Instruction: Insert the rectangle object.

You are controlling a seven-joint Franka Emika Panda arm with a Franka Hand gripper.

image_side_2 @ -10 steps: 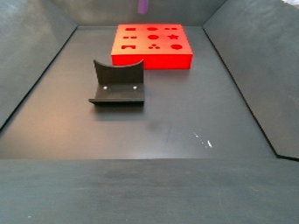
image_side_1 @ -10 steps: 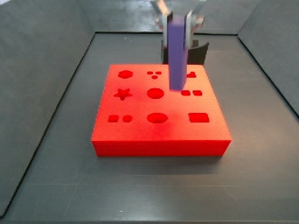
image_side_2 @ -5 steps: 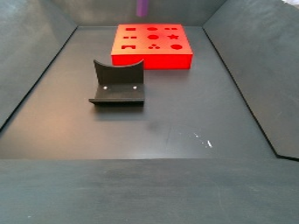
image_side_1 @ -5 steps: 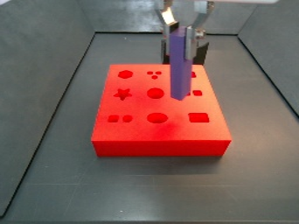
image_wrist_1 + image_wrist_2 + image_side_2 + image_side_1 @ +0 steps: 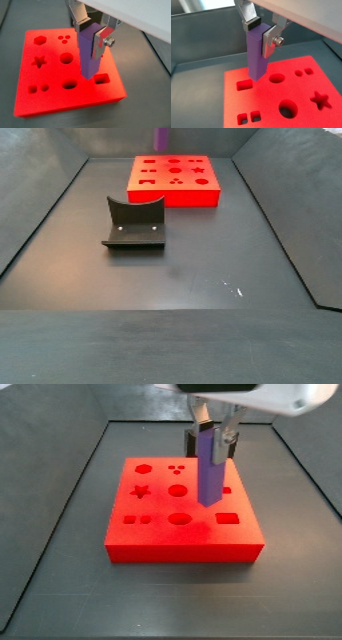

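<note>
My gripper is shut on the rectangle object, a slim purple-blue bar that hangs upright from the fingers. The bar also shows in both wrist views. Its lower end hovers just above the top of the red block, beside the rectangular hole and not in it. In a side view only the bar's tip shows above the red block; the gripper is out of that view.
The red block has star, round, hexagon and small square holes. The dark fixture stands on the grey floor away from the block. Grey walls ring the floor.
My gripper has moved the bar down and a little toward the block's rectangular hole. The block and the fixture have not moved.
</note>
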